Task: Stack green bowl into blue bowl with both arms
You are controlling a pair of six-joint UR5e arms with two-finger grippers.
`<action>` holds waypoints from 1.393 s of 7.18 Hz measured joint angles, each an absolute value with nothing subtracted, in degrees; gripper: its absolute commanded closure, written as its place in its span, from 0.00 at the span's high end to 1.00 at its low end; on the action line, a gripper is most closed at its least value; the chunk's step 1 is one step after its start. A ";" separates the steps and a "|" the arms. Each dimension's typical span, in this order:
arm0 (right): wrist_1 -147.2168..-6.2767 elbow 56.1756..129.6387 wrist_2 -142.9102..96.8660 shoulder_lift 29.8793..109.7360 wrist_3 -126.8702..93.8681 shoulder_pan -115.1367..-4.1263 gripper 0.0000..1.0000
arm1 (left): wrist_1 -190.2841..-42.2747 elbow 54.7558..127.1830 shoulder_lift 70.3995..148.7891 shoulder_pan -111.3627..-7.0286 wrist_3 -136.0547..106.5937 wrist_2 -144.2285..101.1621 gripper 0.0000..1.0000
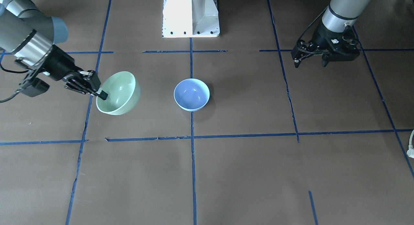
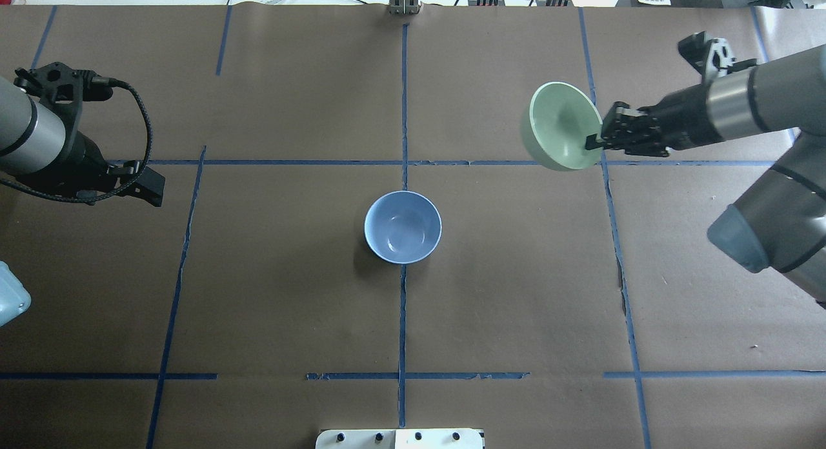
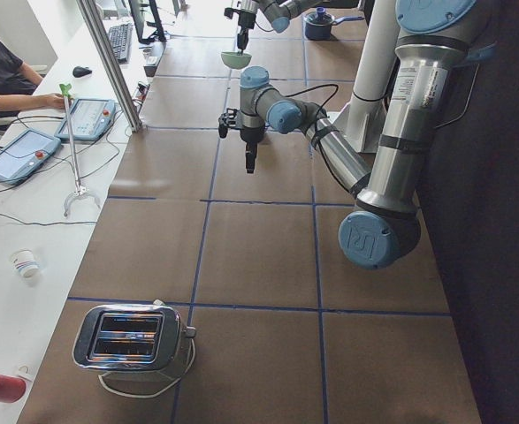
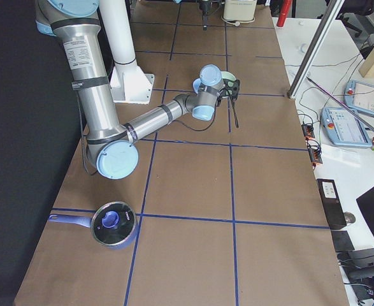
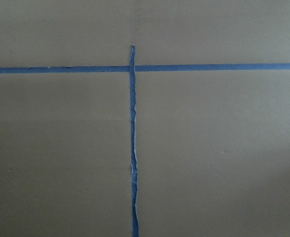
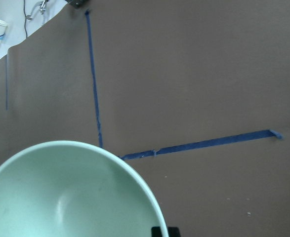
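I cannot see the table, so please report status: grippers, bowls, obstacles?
Right gripper shut on rim of small round glossy pale-green bowl, tilted. Left gripper open, empty. Small round light-blue bowl upright mid-table, nothing between the bowls.

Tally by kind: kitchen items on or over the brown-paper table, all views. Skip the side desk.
Bowls: 2 (green bowl, blue bowl)
Toasters: 1 (toaster)
Pots: 1 (pot, lid on)
Total: 4
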State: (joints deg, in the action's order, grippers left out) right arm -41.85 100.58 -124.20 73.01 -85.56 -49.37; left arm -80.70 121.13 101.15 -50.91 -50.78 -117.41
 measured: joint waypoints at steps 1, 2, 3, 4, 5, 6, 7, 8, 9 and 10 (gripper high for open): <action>-44.86 100.47 -120.57 69.40 -86.01 -45.59 0.01 | -80.82 119.39 101.04 -53.34 -49.56 -116.25 1.00; -48.06 100.47 -117.70 66.91 -86.13 -42.58 0.01 | -80.89 118.32 100.57 -55.97 -46.39 -115.89 1.00; -49.79 100.05 -114.58 65.29 -86.12 -39.57 0.01 | -80.93 117.29 99.64 -58.36 -41.81 -115.84 1.00; -50.51 98.66 -110.71 63.56 -86.10 -36.31 0.02 | -80.92 116.29 99.03 -60.30 -38.42 -116.36 1.00; -50.77 97.07 -107.66 62.29 -86.11 -33.66 0.03 | -80.91 115.32 98.76 -62.12 -36.24 -117.86 1.00; -50.85 96.29 -106.07 62.01 -86.12 -31.83 0.03 | -80.92 114.17 98.67 -63.76 -33.97 -119.29 1.00; -50.88 95.99 -105.30 62.15 -86.13 -30.72 0.18 | -80.94 113.08 98.64 -64.98 -31.85 -119.96 1.00; -50.88 96.03 -105.06 62.45 -86.12 -30.19 0.97 | -80.97 112.26 98.62 -65.64 -30.70 -120.21 1.00; -50.93 96.19 -104.97 62.74 -86.22 -29.97 1.00 | -81.01 111.90 98.63 -65.88 -30.27 -120.28 1.00; -51.05 96.28 -104.56 62.81 -87.55 -29.77 1.00 | -81.03 111.77 98.64 -65.96 -30.13 -120.31 1.00</action>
